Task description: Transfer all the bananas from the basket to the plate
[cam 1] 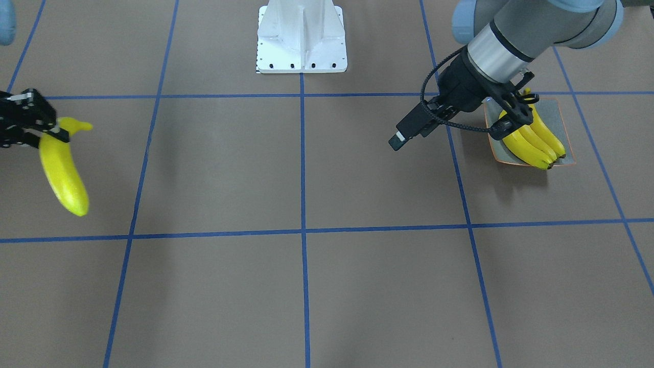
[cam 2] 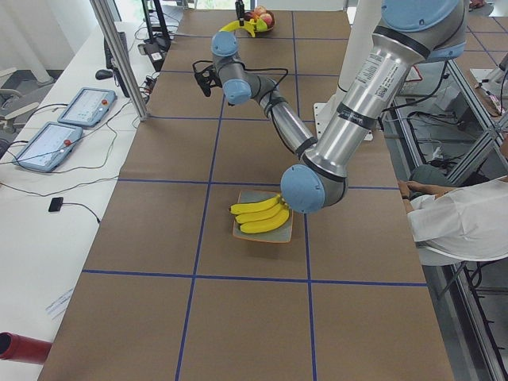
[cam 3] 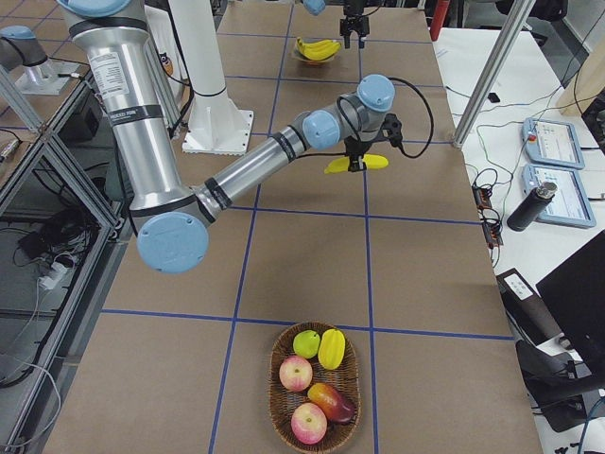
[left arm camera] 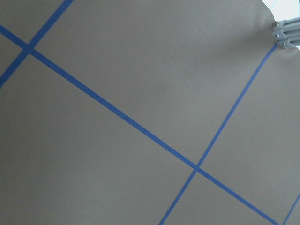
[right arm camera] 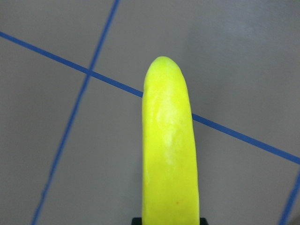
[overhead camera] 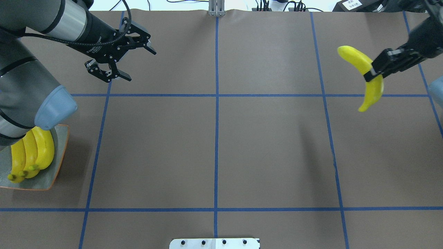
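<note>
We note right gripper (overhead camera: 372,73) clamped on single banana (overhead camera: 373,90), seemingly clear of the desk (overhead camera: 221,155); left gripper (overhead camera: 138,65) wide, empty; banana bunch (overhead camera: 33,152) on plate (overhead camera: 52,180).

Banana bunch (overhead camera: 33,152) on plate (overhead camera: 52,177) at left, single banana (overhead camera: 374,90) far right

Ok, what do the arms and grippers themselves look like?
Both arms are grey and silver metal tubes with pale blue joint caps: the left arm and the right arm, each carrying a printed label. The left gripper and right gripper are black, two-fingered linkage units. A black braided cable loops beside the left wrist.
</note>
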`<state>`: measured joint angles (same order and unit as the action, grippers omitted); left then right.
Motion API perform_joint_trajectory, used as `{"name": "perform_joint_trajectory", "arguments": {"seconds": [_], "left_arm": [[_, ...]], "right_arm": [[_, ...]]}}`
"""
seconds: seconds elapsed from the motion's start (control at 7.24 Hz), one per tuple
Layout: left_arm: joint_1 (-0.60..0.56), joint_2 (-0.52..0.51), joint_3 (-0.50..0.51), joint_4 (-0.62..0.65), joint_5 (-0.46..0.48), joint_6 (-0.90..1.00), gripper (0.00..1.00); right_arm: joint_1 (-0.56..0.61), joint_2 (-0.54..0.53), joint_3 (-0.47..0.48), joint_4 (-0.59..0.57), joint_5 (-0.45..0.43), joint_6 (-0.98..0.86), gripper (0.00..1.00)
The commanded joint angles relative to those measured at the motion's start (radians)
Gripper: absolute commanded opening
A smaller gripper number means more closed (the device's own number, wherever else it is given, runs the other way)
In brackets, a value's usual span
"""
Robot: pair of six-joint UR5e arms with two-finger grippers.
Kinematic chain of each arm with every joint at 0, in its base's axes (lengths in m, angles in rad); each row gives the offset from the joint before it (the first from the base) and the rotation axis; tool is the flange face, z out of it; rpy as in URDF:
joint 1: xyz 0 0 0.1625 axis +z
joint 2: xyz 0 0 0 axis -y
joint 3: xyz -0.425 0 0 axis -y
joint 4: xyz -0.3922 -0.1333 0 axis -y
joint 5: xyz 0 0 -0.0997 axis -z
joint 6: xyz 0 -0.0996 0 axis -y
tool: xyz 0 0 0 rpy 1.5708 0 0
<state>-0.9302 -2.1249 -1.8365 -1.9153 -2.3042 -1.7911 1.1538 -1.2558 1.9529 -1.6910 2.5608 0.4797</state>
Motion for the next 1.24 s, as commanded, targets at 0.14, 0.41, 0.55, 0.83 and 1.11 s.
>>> {"name": "perform_joint_trajectory", "arguments": {"seconds": [0.14, 0.41, 0.55, 0.83, 1.11], "left_arm": [[0.036, -0.059, 0.13, -0.227, 0.0, -0.019, 1.0], [0.063, -0.142, 0.219, -0.325, 0.0, -0.079, 1.0], [0.109, -0.182, 0.258, -0.394, 0.018, -0.147, 1.0], [0.204, -0.277, 0.321, -0.447, 0.162, -0.215, 1.0], [0.223, -0.331, 0.365, -0.462, 0.181, -0.275, 0.99]], "right_arm": [[-0.219, 0.151, -0.023, 0.219, -0.069, 0.415, 0.0], [-0.253, 0.214, -0.054, 0.284, -0.074, 0.525, 0.0], [-0.261, 0.214, -0.048, 0.286, -0.074, 0.527, 0.0], [-0.267, 0.216, -0.043, 0.287, -0.076, 0.56, 0.0], [-0.278, 0.236, -0.046, 0.287, -0.086, 0.565, 0.0]]}}
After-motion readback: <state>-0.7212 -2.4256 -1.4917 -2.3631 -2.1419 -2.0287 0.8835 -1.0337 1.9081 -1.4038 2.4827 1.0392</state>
